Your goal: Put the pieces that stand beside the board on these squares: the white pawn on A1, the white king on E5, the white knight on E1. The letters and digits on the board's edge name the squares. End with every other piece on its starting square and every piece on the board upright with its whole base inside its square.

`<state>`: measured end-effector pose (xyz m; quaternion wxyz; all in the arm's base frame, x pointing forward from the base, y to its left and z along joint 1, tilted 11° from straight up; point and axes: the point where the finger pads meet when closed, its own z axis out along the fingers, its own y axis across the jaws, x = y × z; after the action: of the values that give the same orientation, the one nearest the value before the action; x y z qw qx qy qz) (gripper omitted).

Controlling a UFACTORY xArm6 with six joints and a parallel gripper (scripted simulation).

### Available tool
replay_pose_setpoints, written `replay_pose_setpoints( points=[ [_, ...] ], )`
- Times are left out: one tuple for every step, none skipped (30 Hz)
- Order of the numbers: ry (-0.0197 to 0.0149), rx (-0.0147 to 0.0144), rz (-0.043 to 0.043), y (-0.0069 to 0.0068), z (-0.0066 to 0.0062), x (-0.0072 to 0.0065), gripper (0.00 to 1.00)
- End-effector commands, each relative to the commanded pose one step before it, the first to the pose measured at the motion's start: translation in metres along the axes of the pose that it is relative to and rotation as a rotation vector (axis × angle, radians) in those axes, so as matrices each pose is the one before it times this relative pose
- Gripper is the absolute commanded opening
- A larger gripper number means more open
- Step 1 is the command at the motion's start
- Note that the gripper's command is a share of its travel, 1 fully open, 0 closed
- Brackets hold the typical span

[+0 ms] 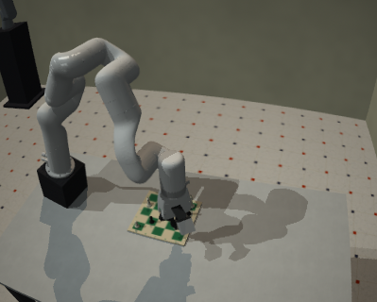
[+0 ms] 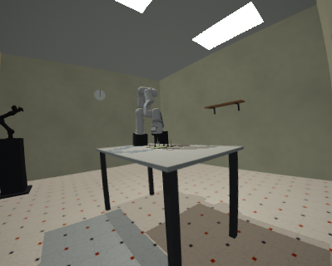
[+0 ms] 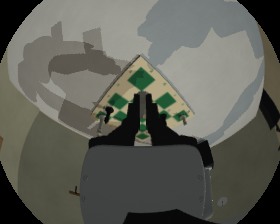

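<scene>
The green and cream board (image 1: 145, 231) (image 3: 157, 75) lies on the table. My gripper (image 1: 174, 226) (image 3: 142, 101) is over its middle, low, and shut on a pale, narrow chess piece (image 3: 142, 104). Its kind is too small to tell. A small pale piece (image 1: 137, 225) (image 3: 184, 119) stands on the front left corner square in the top view. Another pale piece (image 1: 148, 203) stands near the back left corner. In the wrist view a pale piece (image 3: 100, 123) stands at the left corner beside a black piece (image 3: 109, 112). Square labels are unreadable.
A black piece (image 1: 151, 220) stands on the board, left of the fingers in the top view. My gripper and arm hide part of the board's middle and back. The grey table (image 1: 280, 264) (image 2: 175, 157) surrounds the board, with arm shadows across it.
</scene>
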<state>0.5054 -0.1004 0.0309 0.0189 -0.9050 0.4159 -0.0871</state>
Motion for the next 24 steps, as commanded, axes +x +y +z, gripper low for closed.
replay_pose_setpoints(
  points=[
    [0.00466, 0.00361, -0.00003, -0.00259, 0.01504, 0.00334, 0.00],
    [0.00000, 0.00000, 0.00000, -0.00005, 0.00428, 0.00008, 0.00],
    [0.00000, 0.00000, 0.00000, -0.00005, 0.00398, 0.00007, 0.00],
    [0.00000, 0.00000, 0.00000, -0.00005, 0.00365, 0.00007, 0.00],
    [0.00000, 0.00000, 0.00000, -0.00004, 0.00329, 0.00006, 0.00],
    [0.00000, 0.00000, 0.00000, -0.00003, 0.00290, 0.00005, 0.00],
    [0.00000, 0.00000, 0.00000, -0.00003, 0.00249, 0.00005, 0.00],
    [0.00000, 0.00000, 0.00000, -0.00002, 0.00209, 0.00003, 0.00],
    [0.00000, 0.00000, 0.00000, -0.00002, 0.00167, 0.00004, 0.00],
    [0.00000, 0.00000, 0.00000, -0.00002, 0.00128, 0.00002, 0.00],
    [0.00000, 0.00000, 0.00000, -0.00001, 0.00092, 0.00002, 0.00],
    [0.00000, 0.00000, 0.00000, -0.00001, 0.00059, 0.00001, 0.00],
    [0.00000, 0.00000, 0.00000, 0.00000, 0.00032, 0.00000, 0.00],
    [0.00000, 0.00000, 0.00000, 0.00000, 0.00013, 0.00000, 0.00],
    [0.00000, 0.00000, 0.00000, 0.00000, 0.00002, 0.00000, 0.00],
    [0.00000, 0.00000, 0.00000, 0.00000, 0.00000, 0.00000, 0.00],
    [0.00000, 0.00000, 0.00000, 0.00000, 0.00000, 0.00000, 0.00],
    [0.00000, 0.00000, 0.00000, 0.00000, 0.00000, 0.00000, 0.00],
    [0.00000, 0.00000, 0.00000, 0.00000, 0.00000, 0.00000, 0.00],
    [0.00000, 0.00000, 0.00000, 0.00000, 0.00000, 0.00000, 0.00],
    [0.00000, 0.00000, 0.00000, 0.00000, 0.00000, 0.00000, 0.00],
    [0.00000, 0.00000, 0.00000, 0.00000, 0.00000, 0.00000, 0.00],
    [0.00000, 0.00000, 0.00000, 0.00000, 0.00000, 0.00000, 0.00],
    [0.00000, 0.00000, 0.00000, 0.00000, 0.00000, 0.00000, 0.00]
  ],
)
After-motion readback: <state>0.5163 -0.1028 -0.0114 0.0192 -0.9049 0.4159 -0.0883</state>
